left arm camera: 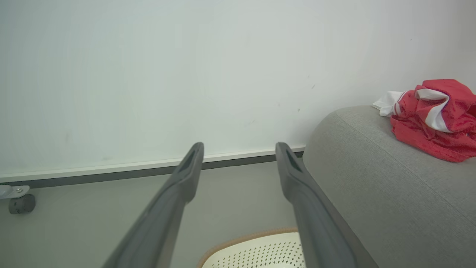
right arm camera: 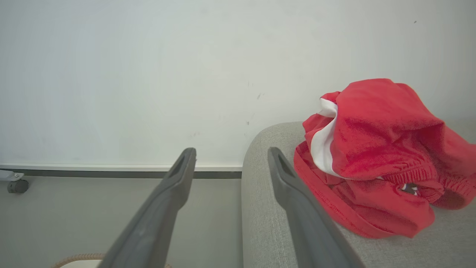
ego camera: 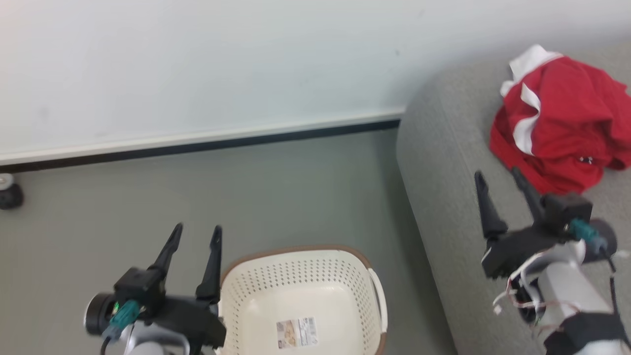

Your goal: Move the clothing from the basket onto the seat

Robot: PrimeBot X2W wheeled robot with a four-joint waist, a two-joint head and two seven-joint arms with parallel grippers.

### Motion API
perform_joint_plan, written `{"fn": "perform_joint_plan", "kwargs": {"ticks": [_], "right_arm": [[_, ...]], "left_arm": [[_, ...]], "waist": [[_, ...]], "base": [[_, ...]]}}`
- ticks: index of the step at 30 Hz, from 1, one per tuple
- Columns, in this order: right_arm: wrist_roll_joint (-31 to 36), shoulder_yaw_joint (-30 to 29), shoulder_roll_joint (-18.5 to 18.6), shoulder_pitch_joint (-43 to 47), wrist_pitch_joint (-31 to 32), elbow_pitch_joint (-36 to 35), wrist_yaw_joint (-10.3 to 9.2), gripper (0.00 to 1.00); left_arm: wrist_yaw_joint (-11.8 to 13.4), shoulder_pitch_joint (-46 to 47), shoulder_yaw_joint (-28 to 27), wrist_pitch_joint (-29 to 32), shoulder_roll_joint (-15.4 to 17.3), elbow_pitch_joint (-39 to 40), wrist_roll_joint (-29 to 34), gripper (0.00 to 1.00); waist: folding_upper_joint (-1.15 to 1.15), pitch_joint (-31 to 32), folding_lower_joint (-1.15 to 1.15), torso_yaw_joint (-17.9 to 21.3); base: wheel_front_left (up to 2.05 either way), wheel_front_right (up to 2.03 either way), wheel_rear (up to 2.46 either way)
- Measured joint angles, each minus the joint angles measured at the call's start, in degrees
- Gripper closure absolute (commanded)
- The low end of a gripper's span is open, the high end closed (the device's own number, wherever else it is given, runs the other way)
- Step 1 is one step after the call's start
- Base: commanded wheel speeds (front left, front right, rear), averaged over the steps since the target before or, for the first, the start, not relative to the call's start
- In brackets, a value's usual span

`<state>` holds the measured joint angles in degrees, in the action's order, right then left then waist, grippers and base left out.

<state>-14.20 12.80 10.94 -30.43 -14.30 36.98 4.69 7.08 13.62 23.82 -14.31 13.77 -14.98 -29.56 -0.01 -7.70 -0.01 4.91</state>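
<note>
Red clothing (ego camera: 567, 123) on seat (ego camera: 443, 162); caster (ego camera: 7, 195) beside wall (ego camera: 197, 64).

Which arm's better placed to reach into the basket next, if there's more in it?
Left, probably. The left gripper is open right beside the basket, while the right gripper is open over the seat, near the clothing. The part of the basket floor in view looks bare, though.
</note>
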Motion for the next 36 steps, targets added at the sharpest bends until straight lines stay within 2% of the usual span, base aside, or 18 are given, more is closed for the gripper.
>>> {"fn": "perform_joint_plan", "kwargs": {"ticks": [9,16,27,36], "right_arm": [[-0.3,-0.4,-2.4,10.1,0.0,-8.5,-3.25,0.0],[0.3,0.5,-3.9,16.8,0.0,-15.7,-5.27,0.0],[0.6,0.0,-4.2,24.9,-0.2,-23.9,-7.8,0.0],[0.6,-1.3,-4.2,27.4,-0.3,-27.6,-8.72,0.0]], "left_arm": [[0.0,-8.6,-7.3,0.0,0.2,1.5,1.5,0.0],[0.0,-14.3,-12.0,0.0,-0.8,4.3,3.5,0.0],[0.0,-18.8,-14.9,0.0,-3.4,7.5,6.4,0.0],[0.0,-21.0,-16.1,0.0,-4.1,8.8,8.1,0.0]], "waist": [[0.01,4.7,0.0,-4.0],[0.0,7.3,0.0,-5.5],[0.01,8.5,0.01,-5.2],[0.02,8.8,0.01,-4.9]], "base": [[0.0,0.0,0.0],[0.0,0.0,0.0],[0.0,0.0,0.0],[0.0,0.0,0.0]]}}
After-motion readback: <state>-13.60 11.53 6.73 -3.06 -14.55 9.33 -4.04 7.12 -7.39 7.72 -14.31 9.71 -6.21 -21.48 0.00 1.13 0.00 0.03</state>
